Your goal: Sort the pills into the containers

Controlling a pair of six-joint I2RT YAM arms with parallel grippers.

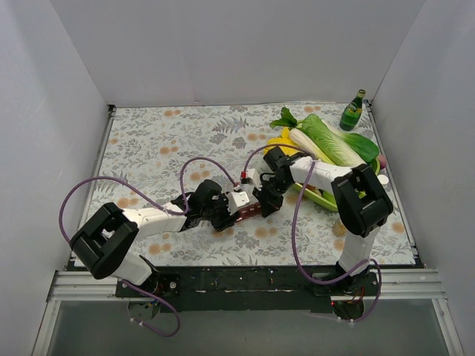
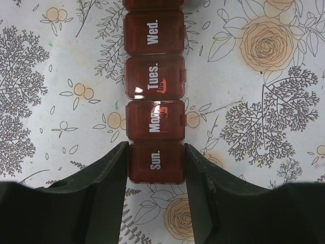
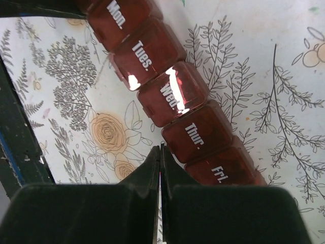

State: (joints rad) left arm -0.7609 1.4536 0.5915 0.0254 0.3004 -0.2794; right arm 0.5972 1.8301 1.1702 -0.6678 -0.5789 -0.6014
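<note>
Left jaws pinch the end of the pill box (image 2: pixel 155 86), one on each side of its Sun. cell (image 2: pixel 155 162). Right jaws are pressed together into a single wedge, with the tip just beside the Thur. cell (image 3: pixel 200 134).

Under both sets of jaws lies the flowered counter (image 1: pixel 148 141), and the pill box rests flat on it. From the left jaws it runs straight ahead: Sun., Mon., Tues., Wed. Ahead of the right jaws it crosses on a slant, from Mon. down to Fri. Every lid we can see looks closed. We see no pills near either set of jaws, so we cannot say where they are.

We judge the step in hand to be opening a cell, with the left side steadying and the right side prying. To do it well, we would pinch the Sun. cell firmly and low so the strip cannot tip or swing. We would then slide the closed right tip under the lid's lip and lift gently. A hard flick could twist the whole strip out of the pinch.
</note>
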